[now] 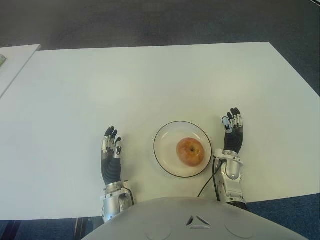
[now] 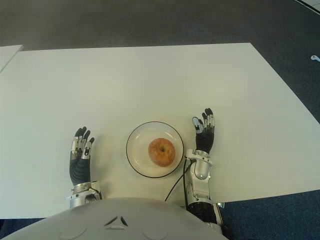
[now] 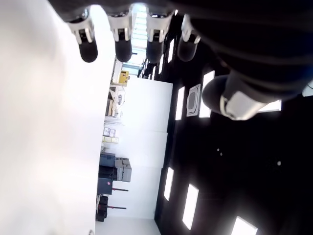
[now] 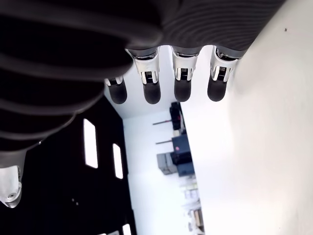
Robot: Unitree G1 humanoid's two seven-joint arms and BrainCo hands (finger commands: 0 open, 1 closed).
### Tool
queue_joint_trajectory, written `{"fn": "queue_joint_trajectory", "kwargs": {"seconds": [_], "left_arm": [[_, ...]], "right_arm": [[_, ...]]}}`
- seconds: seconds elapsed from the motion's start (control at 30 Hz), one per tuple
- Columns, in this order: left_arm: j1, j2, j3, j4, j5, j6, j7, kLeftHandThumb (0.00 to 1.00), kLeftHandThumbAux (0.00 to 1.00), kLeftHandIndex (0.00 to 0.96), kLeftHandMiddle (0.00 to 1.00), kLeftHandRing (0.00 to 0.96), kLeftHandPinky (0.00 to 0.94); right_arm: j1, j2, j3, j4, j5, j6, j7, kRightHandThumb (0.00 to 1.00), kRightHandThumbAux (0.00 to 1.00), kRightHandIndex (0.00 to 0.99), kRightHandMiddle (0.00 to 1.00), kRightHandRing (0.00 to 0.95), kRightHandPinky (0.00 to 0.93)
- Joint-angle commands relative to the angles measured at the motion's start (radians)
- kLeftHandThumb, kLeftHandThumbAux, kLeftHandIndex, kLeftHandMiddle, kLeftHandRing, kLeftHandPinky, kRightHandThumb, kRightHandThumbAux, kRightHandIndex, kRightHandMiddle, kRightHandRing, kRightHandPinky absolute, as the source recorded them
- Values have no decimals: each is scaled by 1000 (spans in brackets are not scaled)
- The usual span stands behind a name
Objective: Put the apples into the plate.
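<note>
Fingers [image 4: 182,73] extended and empty on both hands; right hand [image 1: 233,131] and left hand [image 1: 111,152] flank the plate [image 1: 165,137] on the table [image 1: 150,80]. Apple [image 1: 190,151] lies inside the plate; placement appears complete, no further apple visible.

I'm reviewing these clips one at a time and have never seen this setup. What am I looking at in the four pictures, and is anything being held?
This is a humanoid robot with two many-fingered hands, seen at a white table. The two wide pictures come from a stereo camera on its head, looking down, so they show the same scene from slightly different spots. A single apple sits in a white plate close to the robot's body. The left hand shows to the left of the plate, and the right hand just to its right. The two close-up pictures come from cameras on each wrist, looking along that hand's own fingers. In both, the fingers are stretched out with nothing between them, so neither hand holds anything.
</note>
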State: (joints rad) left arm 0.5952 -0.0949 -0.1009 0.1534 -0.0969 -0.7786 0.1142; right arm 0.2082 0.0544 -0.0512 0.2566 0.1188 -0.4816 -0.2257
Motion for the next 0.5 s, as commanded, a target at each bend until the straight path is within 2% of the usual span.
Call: {"fn": "queue_joint_trajectory", "kwargs": {"seconds": [0.03,0.17,0.5], "left_arm": [[-25,-63,-4,55,-4,13,3,125,452,0,0,0,0],[-32,-56,-11,70,-7,-6,-11,120,458,0,0,0,0],[-39,-38,-15,78,-15,-11,-39,98,461,0,0,0,0]], "right_arm": [[35,86,4,75,16,35,0,40,477,0,0,0,0],[33,83,8,74,26,41,11,34,474,0,0,0,0],[50,50,31,18,30,118,63,47,486,0,0,0,0]]}}
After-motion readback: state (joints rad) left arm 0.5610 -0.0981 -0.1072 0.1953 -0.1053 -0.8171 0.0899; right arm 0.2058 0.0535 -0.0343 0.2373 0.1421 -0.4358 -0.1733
